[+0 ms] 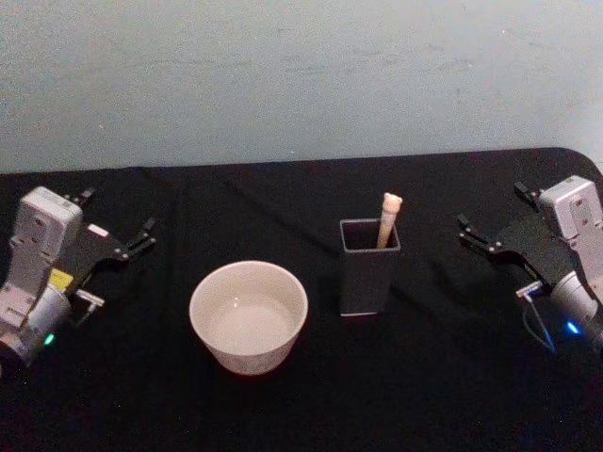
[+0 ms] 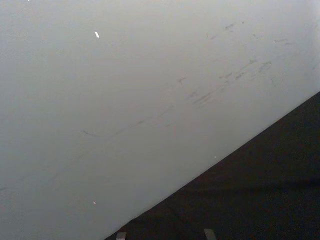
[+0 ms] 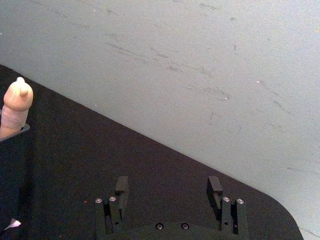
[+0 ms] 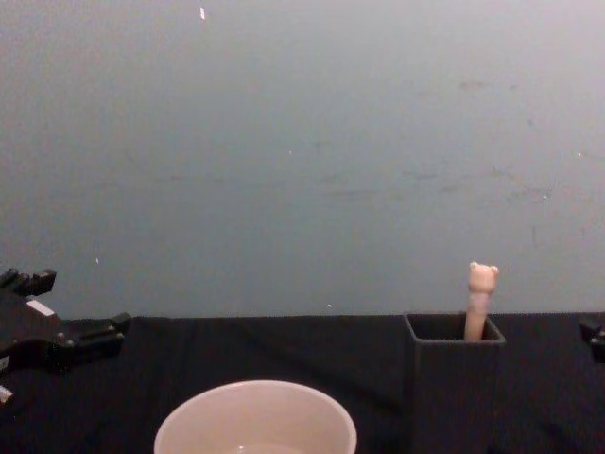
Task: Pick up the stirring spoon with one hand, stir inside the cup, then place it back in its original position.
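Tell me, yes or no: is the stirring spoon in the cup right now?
No: the stirring spoon stands in the dark grey holder, its bear head above the rim, apart from the cup.

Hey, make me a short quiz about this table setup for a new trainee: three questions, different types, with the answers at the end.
1. True or false: the stirring spoon stands in the cup.
2. Compare the left hand and the right hand. Which is nearer the dark grey holder? A) left B) right C) equally near
3. Fill in: both hands have their fingers ___.

Key: 1, false: the spoon stands in the holder. 2, B. 3, open.
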`<state>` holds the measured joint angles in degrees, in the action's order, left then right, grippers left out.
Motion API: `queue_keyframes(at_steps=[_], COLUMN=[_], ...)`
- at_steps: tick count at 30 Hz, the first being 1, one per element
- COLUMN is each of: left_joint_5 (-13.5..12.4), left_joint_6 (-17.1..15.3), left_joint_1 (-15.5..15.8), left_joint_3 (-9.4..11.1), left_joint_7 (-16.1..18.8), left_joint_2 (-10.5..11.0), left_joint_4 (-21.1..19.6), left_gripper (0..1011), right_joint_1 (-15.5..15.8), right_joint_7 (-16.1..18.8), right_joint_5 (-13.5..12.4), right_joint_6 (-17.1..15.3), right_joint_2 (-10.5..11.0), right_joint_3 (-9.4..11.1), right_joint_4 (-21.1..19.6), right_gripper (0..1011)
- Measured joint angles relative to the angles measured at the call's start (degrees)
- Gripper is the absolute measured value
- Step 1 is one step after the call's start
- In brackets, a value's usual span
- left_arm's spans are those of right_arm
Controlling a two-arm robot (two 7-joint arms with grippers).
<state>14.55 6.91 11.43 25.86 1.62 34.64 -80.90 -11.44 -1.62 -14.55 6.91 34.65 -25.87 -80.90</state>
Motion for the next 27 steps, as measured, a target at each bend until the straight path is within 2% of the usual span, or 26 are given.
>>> queue_keyframes(at_steps=[27], left_joint_5=[0.0], left_joint_6=[0.0], left_joint_1=[0.0], left_joint_3=[0.0], left_joint_7=[0.0], left_joint_2=[0.0], left_joint_4=[0.0], left_gripper=[1001], right_joint_1=[0.0], right_joint_7=[0.0], right_joint_5=[0.0], right_joint_6=[0.0], right_joint_2=[0.0], right_joint_3=[0.0], right_joint_4=[0.0], right_gripper=[1002])
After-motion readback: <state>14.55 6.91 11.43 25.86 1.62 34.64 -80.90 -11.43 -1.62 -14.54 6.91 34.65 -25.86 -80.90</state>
